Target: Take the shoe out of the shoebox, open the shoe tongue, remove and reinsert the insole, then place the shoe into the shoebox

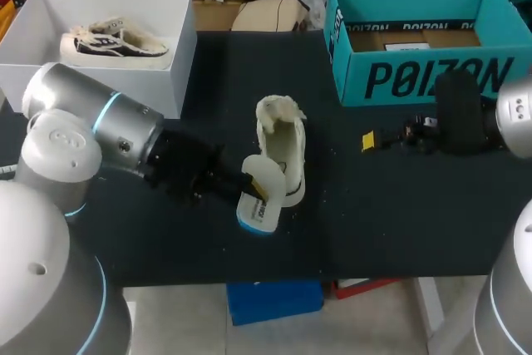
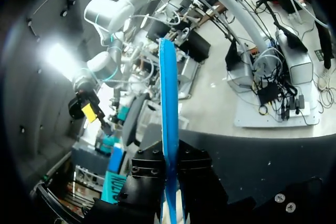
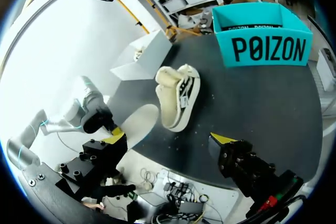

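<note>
**Insole out of the shoe, clamped in the left gripper, while the right gripper waits open.**

At the worktop's far left corner, a white box (image 1: 141,81) holds a different, dark-and-white shoe (image 1: 116,43). Toward the middle of the front edge, the left gripper (image 1: 253,194) grips the insole (image 1: 258,212) just beside the heel of the cream shoe (image 1: 283,147), probably lined up to slide back in. That shoe lies mid-worktop, opening up. Nearer the right edge, the right gripper (image 1: 370,140) holds nothing, its fingers spread, perhaps ready to steady the shoe. The teal shoebox (image 1: 432,81) stands at the far right corner. The left wrist view shows the insole edge-on, a blue strip between the fingers. The head and right wrist views show its pale face.
</note>
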### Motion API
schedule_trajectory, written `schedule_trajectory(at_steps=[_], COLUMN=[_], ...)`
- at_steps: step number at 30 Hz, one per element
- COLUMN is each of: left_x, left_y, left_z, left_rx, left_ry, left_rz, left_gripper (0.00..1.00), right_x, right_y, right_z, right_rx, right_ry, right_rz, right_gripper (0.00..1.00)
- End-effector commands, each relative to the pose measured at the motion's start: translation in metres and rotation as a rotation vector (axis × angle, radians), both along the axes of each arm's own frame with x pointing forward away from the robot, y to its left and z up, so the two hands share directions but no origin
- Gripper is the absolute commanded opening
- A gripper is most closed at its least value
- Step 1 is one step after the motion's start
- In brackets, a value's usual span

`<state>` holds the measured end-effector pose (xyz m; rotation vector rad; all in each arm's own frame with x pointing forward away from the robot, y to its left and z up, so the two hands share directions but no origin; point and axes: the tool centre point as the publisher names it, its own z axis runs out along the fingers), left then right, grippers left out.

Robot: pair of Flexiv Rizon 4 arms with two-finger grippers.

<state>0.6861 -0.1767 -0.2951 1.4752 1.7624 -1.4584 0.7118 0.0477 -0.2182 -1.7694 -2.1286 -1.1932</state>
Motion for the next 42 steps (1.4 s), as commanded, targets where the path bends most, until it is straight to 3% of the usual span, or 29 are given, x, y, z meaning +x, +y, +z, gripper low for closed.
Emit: schedule_trajectory(at_steps=[1, 17, 42], left_x=[0.014, 0.045, 0.125], left_y=[-0.020, -0.037, -0.042], left_z=[-0.017, -0.037, -0.060], left_rx=[0.013, 0.033, 0.081], left_ry=[0.035, 0.060, 0.028], left_rz=[-0.068, -0.083, -0.044], left_gripper=[0.00, 0.00, 0.00], right_x=[-0.001, -0.001, -0.001], right_y=[0.000, 0.000, 0.000], right_z=[-0.001, -0.001, -0.001], right_rx=[0.001, 0.001, 0.001], right_ry=[-0.002, -0.002, -0.002], right_rz=[-0.001, -0.001, -0.001], right_gripper=[1.00, 1.00, 1.00])
